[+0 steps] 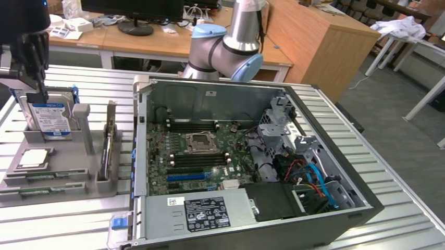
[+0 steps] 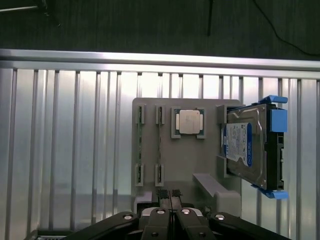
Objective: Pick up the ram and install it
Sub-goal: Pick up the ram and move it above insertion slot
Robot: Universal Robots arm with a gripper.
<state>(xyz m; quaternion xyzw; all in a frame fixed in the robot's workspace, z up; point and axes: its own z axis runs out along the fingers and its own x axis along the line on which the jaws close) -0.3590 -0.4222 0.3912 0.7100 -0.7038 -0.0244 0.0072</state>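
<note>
Two ram sticks stand on edge in the slots of a grey holder [image 2: 175,165]: one ram stick [image 2: 141,145] and a second [image 2: 160,145] beside it. In the exterior view they lie at the holder's near end [image 1: 40,178]. My gripper [image 2: 169,193] hovers above the holder, shut, with its two fingers pressed together and nothing between them. In the exterior view the gripper [image 1: 40,98] hangs at the far left, over the hard drive [image 1: 49,117] and well above the ram. The open computer case [image 1: 243,156] shows the motherboard with its dark memory slots [image 1: 198,126].
A silver processor chip [image 2: 190,121] and a blue-labelled hard drive [image 2: 247,145] share the holder. The arm's base [image 1: 222,49] stands behind the case. The ribbed metal table [image 1: 389,208] carries everything; a wooden desk and cabinet stand behind.
</note>
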